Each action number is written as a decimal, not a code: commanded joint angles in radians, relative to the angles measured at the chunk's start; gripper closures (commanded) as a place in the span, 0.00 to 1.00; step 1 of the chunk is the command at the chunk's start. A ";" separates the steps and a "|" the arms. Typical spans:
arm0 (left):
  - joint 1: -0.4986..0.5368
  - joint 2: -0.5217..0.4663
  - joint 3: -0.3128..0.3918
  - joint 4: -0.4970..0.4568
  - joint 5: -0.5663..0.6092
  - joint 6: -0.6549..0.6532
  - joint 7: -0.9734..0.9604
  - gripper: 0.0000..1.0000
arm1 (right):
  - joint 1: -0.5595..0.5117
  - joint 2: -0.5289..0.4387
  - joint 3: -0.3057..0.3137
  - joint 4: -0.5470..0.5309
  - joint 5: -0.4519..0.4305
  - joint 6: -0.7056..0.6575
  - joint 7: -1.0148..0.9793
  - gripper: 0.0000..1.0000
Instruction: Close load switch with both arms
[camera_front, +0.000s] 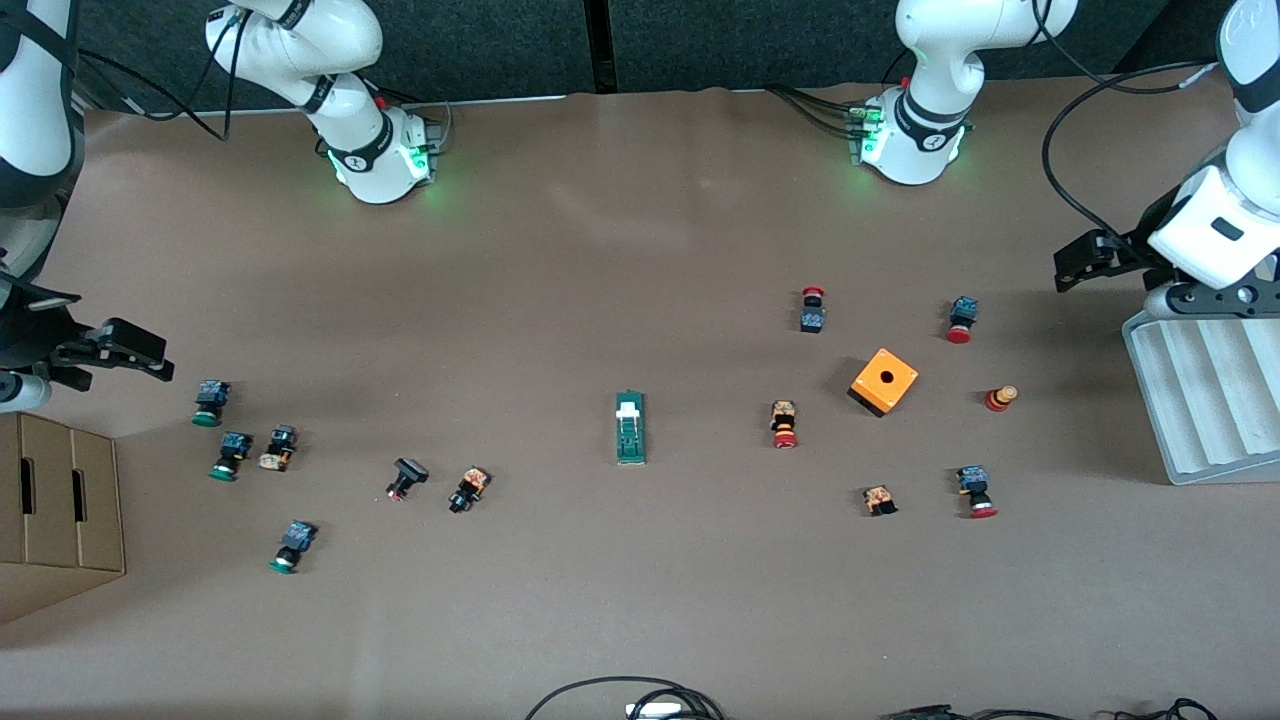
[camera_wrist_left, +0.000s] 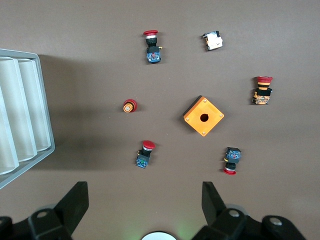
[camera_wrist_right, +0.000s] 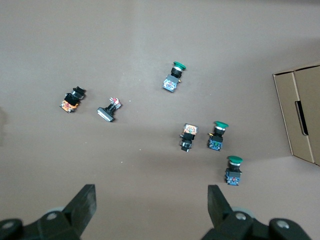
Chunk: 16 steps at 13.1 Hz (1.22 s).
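While both arms wait at the table's two ends, we start nearest the front camera, where black cables (camera_front: 625, 695) curl at the edge; a green-capped push button (camera_front: 292, 546) lies alone at about seven o'clock from the table's middle, toward the right arm's end; a cardboard box (camera_front: 55, 505) sits at that same end.

Farther in we find the load switch (camera_front: 630, 427), a narrow dark-green block with its white lever toward the robots' bases; it lies flat near the table's centre, well apart from both grippers and touched by nothing; a black-capped button (camera_front: 405, 477) and an orange-bodied one (camera_front: 468, 488) lie at its nine o'clock, with three more buttons (camera_front: 232, 454) clustered nearer the box.

At the switch's three o'clock a red mushroom button (camera_front: 784, 424) lies on its side; past it, at about two o'clock, stands the orange cube box (camera_front: 884, 381), ringed by other red buttons (camera_front: 977, 491); a grey ribbed tray (camera_front: 1205, 395) sits at the left arm's end.

The right gripper (camera_wrist_right: 152, 200) hangs over the green buttons (camera_wrist_right: 217, 135) with its fingers (camera_wrist_right: 84, 202) spread wide and nothing between them; the left gripper (camera_wrist_left: 145, 200) hovers by the tray (camera_wrist_left: 22, 125), over the red buttons beside the orange box (camera_wrist_left: 203, 116), jaws likewise fully apart and empty.
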 joint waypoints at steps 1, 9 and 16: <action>-0.003 -0.001 0.000 0.004 -0.013 -0.008 -0.005 0.00 | -0.002 -0.002 -0.002 0.008 0.016 0.003 0.000 0.00; -0.003 0.030 -0.001 0.007 -0.066 0.007 -0.005 0.00 | 0.001 -0.004 -0.001 0.008 0.016 0.001 0.001 0.00; -0.017 0.028 -0.110 0.011 -0.066 0.061 -0.230 0.00 | 0.001 -0.004 -0.001 0.008 0.016 0.003 0.003 0.00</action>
